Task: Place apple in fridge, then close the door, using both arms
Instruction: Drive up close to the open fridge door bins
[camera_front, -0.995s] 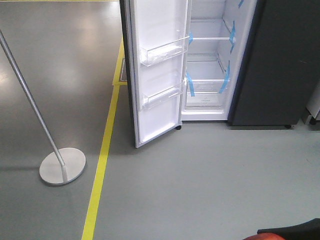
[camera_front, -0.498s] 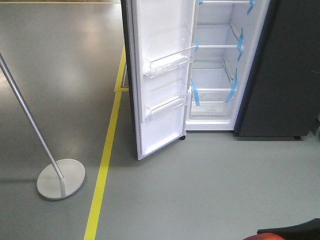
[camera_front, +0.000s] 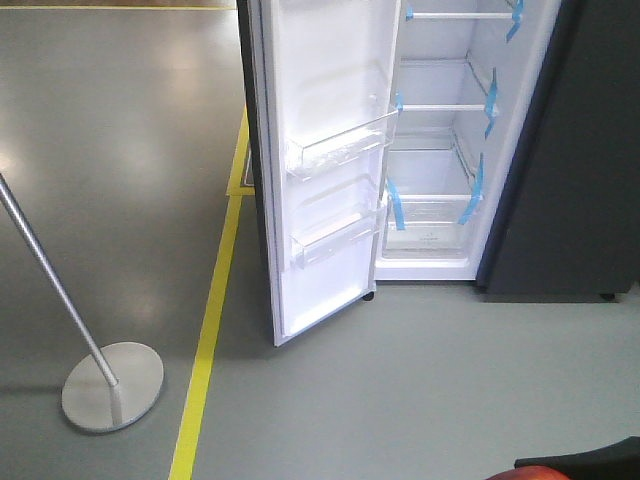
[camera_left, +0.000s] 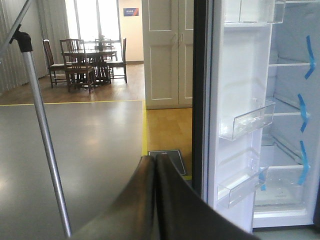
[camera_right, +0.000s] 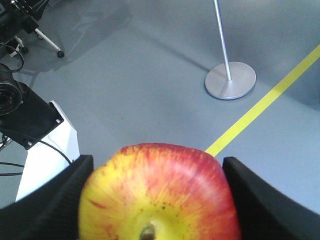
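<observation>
Apple (camera_right: 159, 187): round, no long axis to tell; its yellow end with the brown pit faces the right wrist camera. It is held well apart from the fridge (camera_front: 440, 150).
Right gripper (camera_right: 156, 199): jaws spread to the apple's width, one black finger touching each side.
Left gripper (camera_left: 154, 167): jaws pressed together, nothing between them.
Door (camera_front: 320, 100): swung open on the left side, white-lined, with clear bins (camera_front: 340, 145).
Floor (camera_front: 450, 380): smooth grey, with a yellow line (camera_front: 205, 340) and a metal stand (camera_front: 112, 385).
</observation>
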